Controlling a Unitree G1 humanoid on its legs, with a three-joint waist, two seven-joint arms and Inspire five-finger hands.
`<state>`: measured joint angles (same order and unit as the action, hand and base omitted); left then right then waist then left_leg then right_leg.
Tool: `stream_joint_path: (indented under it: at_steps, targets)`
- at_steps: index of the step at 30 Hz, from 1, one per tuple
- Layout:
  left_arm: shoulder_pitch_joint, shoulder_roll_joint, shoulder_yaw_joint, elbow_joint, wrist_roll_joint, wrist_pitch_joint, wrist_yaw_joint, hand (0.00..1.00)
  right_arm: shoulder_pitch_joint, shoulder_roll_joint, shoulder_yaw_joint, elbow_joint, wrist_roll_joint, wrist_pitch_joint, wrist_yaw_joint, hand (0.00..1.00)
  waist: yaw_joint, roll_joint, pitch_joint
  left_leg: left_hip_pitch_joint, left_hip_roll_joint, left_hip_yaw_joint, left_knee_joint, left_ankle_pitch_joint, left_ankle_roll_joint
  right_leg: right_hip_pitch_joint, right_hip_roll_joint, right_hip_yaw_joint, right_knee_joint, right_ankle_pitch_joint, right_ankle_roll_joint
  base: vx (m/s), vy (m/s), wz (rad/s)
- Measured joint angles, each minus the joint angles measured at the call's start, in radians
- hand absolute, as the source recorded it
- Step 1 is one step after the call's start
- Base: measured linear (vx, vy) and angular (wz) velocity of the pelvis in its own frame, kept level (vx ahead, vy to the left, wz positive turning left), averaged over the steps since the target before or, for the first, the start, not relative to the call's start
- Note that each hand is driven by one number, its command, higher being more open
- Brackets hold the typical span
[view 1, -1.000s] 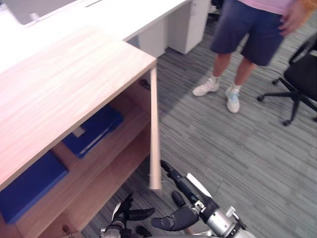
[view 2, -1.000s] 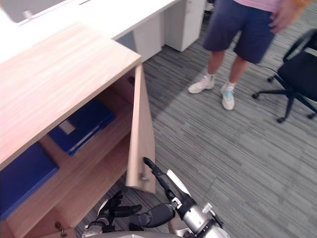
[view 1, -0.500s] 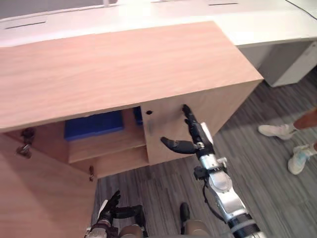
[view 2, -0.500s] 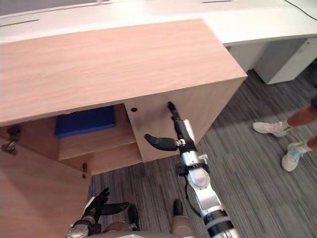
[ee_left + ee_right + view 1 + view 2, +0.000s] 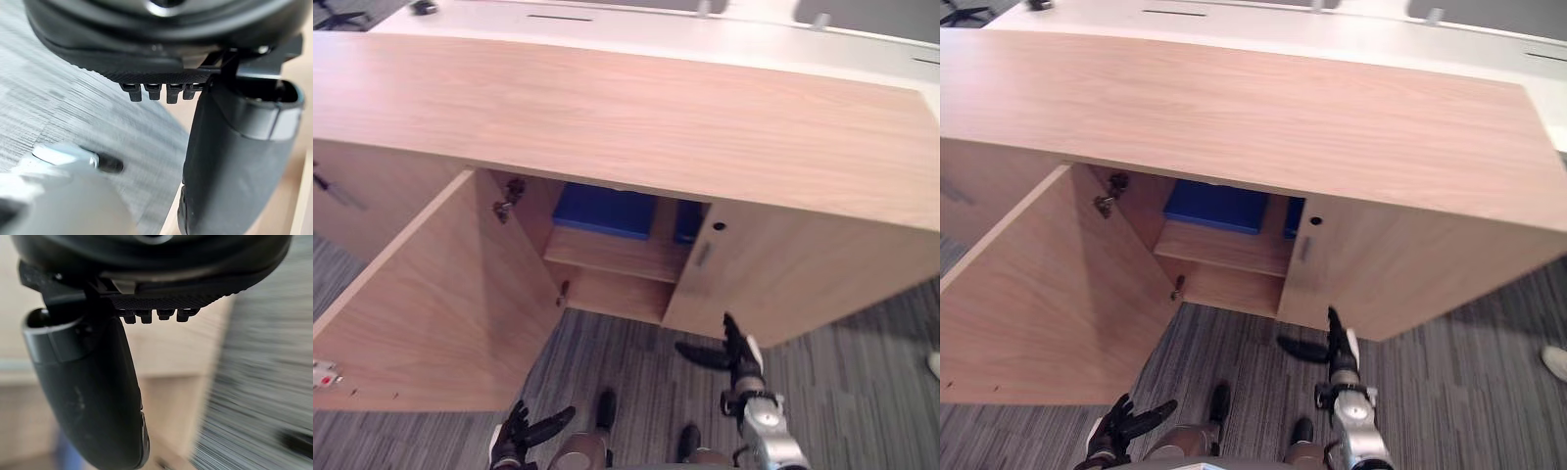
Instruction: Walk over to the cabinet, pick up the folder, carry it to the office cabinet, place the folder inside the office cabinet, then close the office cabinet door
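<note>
Blue folder (image 5: 605, 209) lies flat on the upper shelf (image 5: 617, 253) inside the office cabinet (image 5: 636, 108), long side across the opening; a second blue item (image 5: 688, 221) sits just beside it. Right door (image 5: 793, 284) looks shut. Left door (image 5: 440, 294) swung wide toward the robot, hinges at the cabinet. Right hand (image 5: 738, 360) empty before the right door, fingers straight up, thumb splayed. Left hand (image 5: 521, 431) low, loosely spread, empty, near the open door's free edge. Judgement: it is the nearer hand for pushing that door shut.
</note>
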<state>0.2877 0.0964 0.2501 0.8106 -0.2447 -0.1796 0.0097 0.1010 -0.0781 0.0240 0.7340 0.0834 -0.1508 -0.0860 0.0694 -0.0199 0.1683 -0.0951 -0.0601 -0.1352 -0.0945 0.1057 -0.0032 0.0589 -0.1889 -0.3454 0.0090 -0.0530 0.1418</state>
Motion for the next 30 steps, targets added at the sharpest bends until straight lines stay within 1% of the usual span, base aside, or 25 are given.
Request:
stream_joint_path:
  at_steps: [1,2,3,4,5,7,10,12,13,15,17,18,20,21,26,27,30]
  targets:
    - [0.007,0.000,0.016,-0.011,-0.011,0.000,0.001,1.00,0.000,0.002,0.000,0.016,-0.002,0.004,0.002,1.00,0.002,0.001,0.000,0.000,-0.007,-0.012,0.000,0.013,0.002,0.011,-0.002,-0.020,0.000,-0.006,0.003,0.23,0.004,1.11]
    - [0.010,0.002,0.053,-0.036,-0.029,0.000,0.007,1.00,0.000,0.004,-0.008,0.041,-0.009,0.010,0.002,1.00,0.012,0.000,-0.001,-0.001,-0.019,-0.054,0.001,0.029,0.010,0.033,-0.009,-0.067,0.003,-0.007,0.006,0.16,-0.006,0.85]
    - [0.009,0.002,0.061,-0.051,-0.034,0.000,0.011,1.00,-0.002,0.004,-0.018,0.046,-0.010,0.010,0.002,1.00,0.020,0.000,-0.001,-0.004,-0.028,-0.073,0.003,0.032,0.014,0.042,-0.013,-0.088,0.003,-0.011,0.006,0.25,-0.014,1.04]
    - [0.010,0.002,0.078,-0.088,-0.042,-0.002,0.013,1.00,-0.012,0.000,-0.022,0.052,-0.009,0.010,0.000,1.00,0.035,0.001,0.000,-0.011,-0.038,-0.106,0.006,0.046,0.034,0.052,-0.015,-0.124,0.002,-0.014,0.005,0.16,-0.016,0.74]
    - [0.010,0.004,0.084,-0.108,-0.049,-0.003,0.015,1.00,-0.021,-0.003,-0.023,0.058,-0.009,0.010,-0.001,1.00,0.044,0.001,0.000,-0.014,-0.041,-0.120,0.006,0.048,0.035,0.055,-0.015,-0.139,0.003,-0.014,0.004,0.17,-0.019,0.83]
    - [0.011,0.011,0.109,-0.168,-0.066,-0.009,0.020,1.00,-0.058,-0.015,-0.022,0.070,-0.008,0.010,-0.002,1.00,0.073,0.002,0.001,-0.017,-0.049,-0.167,0.006,0.048,0.035,0.075,-0.013,-0.183,0.009,-0.018,-0.003,0.14,-0.030,0.70]
    - [0.012,0.020,0.148,-0.246,-0.095,-0.012,0.034,1.00,-0.125,-0.022,-0.019,0.071,-0.008,0.007,-0.003,1.00,0.098,0.006,0.003,-0.017,-0.054,-0.205,0.007,0.048,0.035,0.084,-0.011,-0.210,0.030,-0.027,-0.019,0.06,-0.035,0.49]
    - [0.011,0.043,0.159,-0.289,-0.112,-0.014,0.036,1.00,-0.146,-0.025,-0.015,0.061,-0.008,0.005,-0.004,1.00,0.108,0.006,0.006,-0.018,-0.055,-0.220,0.007,0.048,0.035,0.085,-0.010,-0.213,0.037,-0.032,-0.027,0.00,-0.034,0.31]
    - [0.011,0.075,0.169,-0.329,-0.128,-0.022,0.037,1.00,-0.161,-0.026,-0.006,0.056,-0.008,0.000,-0.002,1.00,0.113,0.009,0.011,-0.018,-0.055,-0.234,0.006,0.048,0.035,0.085,-0.008,-0.213,0.044,-0.035,-0.032,-0.02,-0.033,0.23]
    - [0.009,0.111,0.179,-0.356,-0.130,-0.033,0.039,1.00,-0.172,-0.028,0.013,0.055,-0.008,0.000,-0.002,1.00,0.113,0.011,0.015,-0.018,-0.054,-0.240,0.006,0.049,0.034,0.086,-0.007,-0.211,0.047,-0.036,-0.034,-0.04,-0.026,0.12]
    - [-0.002,0.166,0.192,-0.412,-0.129,-0.049,0.049,1.00,-0.170,-0.029,0.033,0.039,-0.008,-0.002,0.002,1.00,0.119,0.015,0.031,-0.019,-0.053,-0.240,0.006,0.051,0.031,0.085,-0.006,-0.207,0.047,-0.037,-0.034,-0.06,-0.015,-0.01]
    - [-0.009,0.177,0.195,-0.426,-0.129,-0.053,0.052,1.00,-0.169,-0.029,0.033,0.035,-0.008,-0.002,0.002,1.00,0.121,0.016,0.036,-0.021,-0.052,-0.240,0.006,0.052,0.030,0.085,-0.005,-0.206,0.048,-0.037,-0.034,-0.07,-0.005,-0.02]
    - [-0.044,0.225,0.195,-0.470,-0.128,-0.064,0.057,1.00,-0.152,-0.031,0.034,0.034,-0.008,-0.002,0.004,1.00,0.121,0.019,0.044,-0.029,-0.050,-0.238,0.005,0.054,0.027,0.077,-0.003,-0.201,0.047,-0.037,-0.035,-0.09,0.002,-0.03]
    - [-0.053,0.236,0.195,-0.480,-0.127,-0.064,0.058,1.00,-0.146,-0.032,0.037,0.034,-0.008,-0.002,0.005,1.00,0.121,0.018,0.046,-0.029,-0.049,-0.237,0.005,0.053,0.025,0.076,-0.003,-0.199,0.047,-0.037,-0.035,-0.09,0.009,-0.08]
    - [-0.085,0.316,0.187,-0.573,-0.110,-0.077,0.054,1.00,-0.107,-0.038,0.059,0.032,-0.008,-0.002,0.026,1.00,0.103,0.013,0.051,-0.038,-0.036,-0.194,0.000,0.054,0.016,0.050,0.001,-0.136,0.042,-0.049,-0.051,-0.09,0.013,-0.28]
    - [-0.090,0.325,0.192,-0.579,-0.117,-0.077,0.068,1.00,-0.092,-0.037,0.058,0.030,-0.008,-0.002,0.034,1.00,0.103,0.008,0.056,-0.038,-0.026,-0.168,0.000,0.055,0.013,0.041,0.006,-0.109,0.036,-0.049,-0.051,-0.09,-0.001,-0.45]
    - [-0.083,0.325,0.193,-0.585,-0.118,-0.079,0.072,1.00,-0.053,-0.037,0.046,0.022,-0.008,-0.001,0.042,1.00,0.104,-0.001,0.059,-0.037,-0.014,-0.151,0.000,0.058,0.008,0.037,0.013,-0.083,0.028,-0.049,-0.051,-0.09,-0.009,-0.25]
